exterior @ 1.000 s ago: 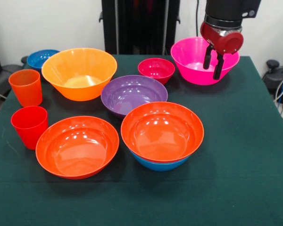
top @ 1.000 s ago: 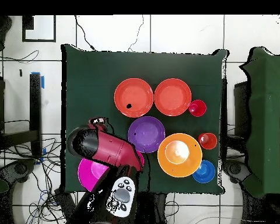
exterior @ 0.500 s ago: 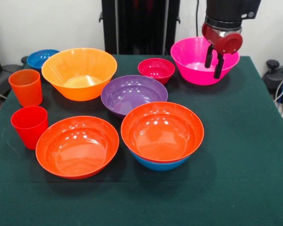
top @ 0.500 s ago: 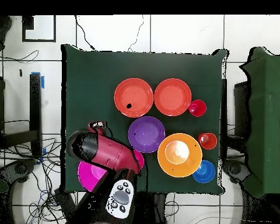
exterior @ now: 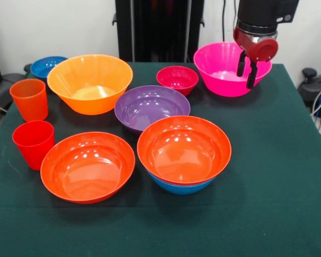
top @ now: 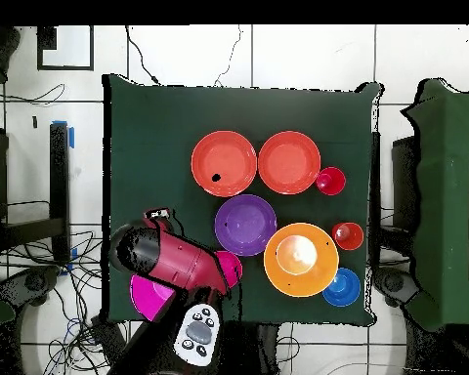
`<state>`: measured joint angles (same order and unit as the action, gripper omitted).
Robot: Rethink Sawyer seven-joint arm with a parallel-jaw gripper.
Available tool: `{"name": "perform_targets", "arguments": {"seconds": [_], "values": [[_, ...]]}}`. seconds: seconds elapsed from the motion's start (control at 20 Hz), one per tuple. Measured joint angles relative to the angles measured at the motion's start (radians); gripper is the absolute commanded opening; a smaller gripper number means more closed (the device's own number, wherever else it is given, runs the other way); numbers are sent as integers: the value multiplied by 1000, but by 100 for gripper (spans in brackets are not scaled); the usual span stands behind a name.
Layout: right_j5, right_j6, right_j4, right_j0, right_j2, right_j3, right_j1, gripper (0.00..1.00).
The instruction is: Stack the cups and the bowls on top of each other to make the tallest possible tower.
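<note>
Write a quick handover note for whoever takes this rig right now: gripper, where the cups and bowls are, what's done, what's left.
Gripper: open, empty, over the table in front of the large pink plastic bowl.
Done: one wide red-orange bowl is nested in the medium blue bowl; that is the whole tower.
Left, all loose on the table: second red-orange bowl, purple bowl, yellow-orange bowl, small magenta bowl, small blue bowl, red cup, orange cup.

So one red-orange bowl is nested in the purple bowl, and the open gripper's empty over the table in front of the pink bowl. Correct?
Not quite. The front view shows that red-orange bowl nested in the medium blue bowl; the purple bowl sits empty behind it. The rest holds: the gripper is open and empty over the table in front of the pink bowl.
</note>
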<state>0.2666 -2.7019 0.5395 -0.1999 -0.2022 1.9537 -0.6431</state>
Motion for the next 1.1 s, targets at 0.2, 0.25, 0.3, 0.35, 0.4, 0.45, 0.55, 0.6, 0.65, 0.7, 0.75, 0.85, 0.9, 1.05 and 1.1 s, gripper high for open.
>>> {"name": "perform_targets", "arguments": {"seconds": [0.2, 0.25, 0.3, 0.35, 0.4, 0.45, 0.55, 0.6, 0.65, 0.7, 0.75, 0.85, 0.9, 1.05, 1.1], "values": [[-14, 0, 5, 0, 15, 11, 0, 100], [-21, 0, 7, 0, 22, 16, 0, 100], [-27, 0, 8, 0, 27, 20, 0, 100], [-31, 0, 9, 0, 29, 22, 0, 100], [-34, 0, 9, 0, 32, 24, 0, 100], [-41, 0, 9, 0, 36, 27, 0, 100], [-50, 0, 11, 0, 42, 31, 0, 100], [-56, 0, 12, 0, 47, 37, 0, 100], [-57, 0, 13, 0, 49, 39, 0, 100], [-59, 0, 13, 0, 50, 42, 0, 100], [-59, 0, 14, 0, 51, 44, 0, 100], [-59, 0, 15, 0, 52, 56, 0, 100], [-59, 0, 15, 0, 52, 59, 0, 100], [-59, 0, 15, 0, 53, 73, -3, 100], [-59, 0, 15, 0, 53, 76, -4, 100]]}}
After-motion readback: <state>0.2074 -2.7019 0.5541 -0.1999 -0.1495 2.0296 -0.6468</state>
